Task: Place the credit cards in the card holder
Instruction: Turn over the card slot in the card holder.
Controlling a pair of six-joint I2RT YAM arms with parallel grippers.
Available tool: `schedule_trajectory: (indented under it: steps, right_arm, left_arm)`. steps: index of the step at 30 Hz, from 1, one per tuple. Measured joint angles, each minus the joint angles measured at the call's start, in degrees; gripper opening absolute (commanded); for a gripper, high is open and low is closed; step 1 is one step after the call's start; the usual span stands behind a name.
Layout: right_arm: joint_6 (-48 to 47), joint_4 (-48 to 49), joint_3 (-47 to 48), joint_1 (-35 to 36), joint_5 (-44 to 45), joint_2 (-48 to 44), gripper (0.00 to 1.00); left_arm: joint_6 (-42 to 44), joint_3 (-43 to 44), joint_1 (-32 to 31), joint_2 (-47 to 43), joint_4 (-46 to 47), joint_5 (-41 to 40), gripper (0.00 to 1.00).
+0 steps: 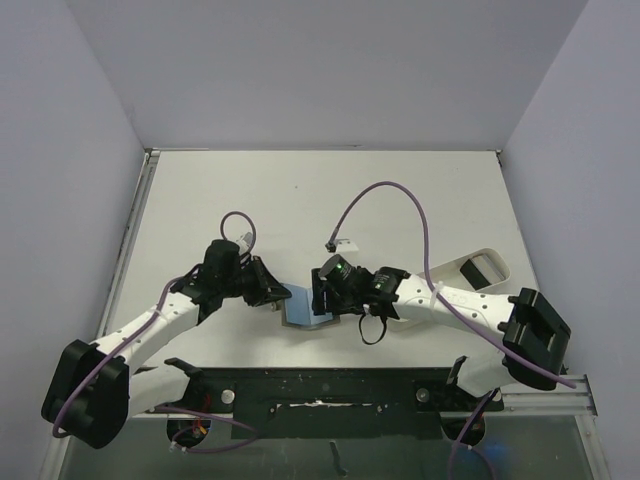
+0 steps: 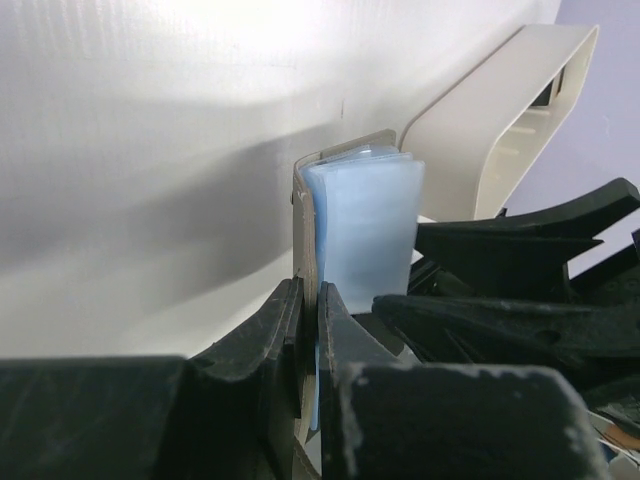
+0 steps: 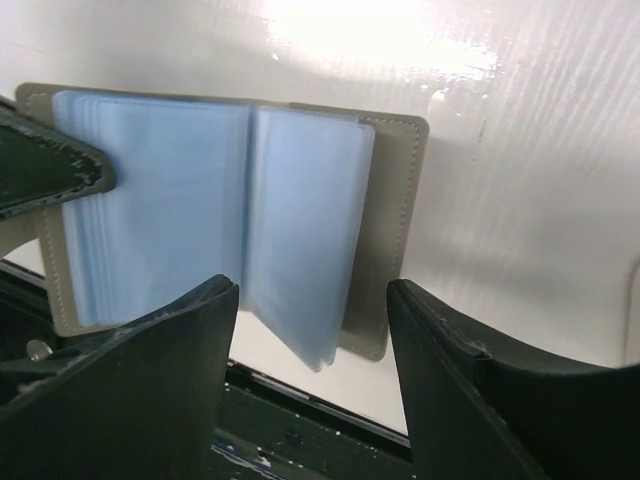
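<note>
Left pincer (image 2: 310, 296) clamps the grey-olive card holder (image 2: 365, 215); right pincer (image 3: 312, 300) gapes above its glossy blue sleeves (image 3: 200, 190).

The card holder (image 3: 395, 200) has a grey-olive cover with a faint stitch line along its edge. Inside, between the fingers of the right gripper (image 3: 312, 300), it is a plain, pale, translucent blue. That gripper is black, with pale scuffs speckling its edges. The left gripper (image 2: 310, 325) is black too, worn grey at the rims, with the same blue and olive showing just ahead of its tips. Beyond it and to its right, the tray (image 2: 500, 110) is cream-white. Under both grippers the table (image 1: 300, 200) is plain glossy white with bright glare. The arms (image 1: 455, 300) are white with black joints, and the cables (image 1: 400, 190) are purple.
</note>
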Motion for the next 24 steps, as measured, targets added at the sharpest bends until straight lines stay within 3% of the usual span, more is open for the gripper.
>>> schedule_trajectory:
  steps: [12, 24]
  right_arm:
    - [-0.02, -10.49, 7.21, 0.22, 6.43, 3.41, 0.52]
    - [-0.57, -3.34, 8.79, 1.22, 4.59, 0.81, 0.5]
  left_arm:
    - [-2.05, -1.95, 0.0, -1.46, 2.64, 1.46, 0.0]
    - [-3.04, -2.82, 0.0, -0.52, 7.58, 1.29, 0.0]
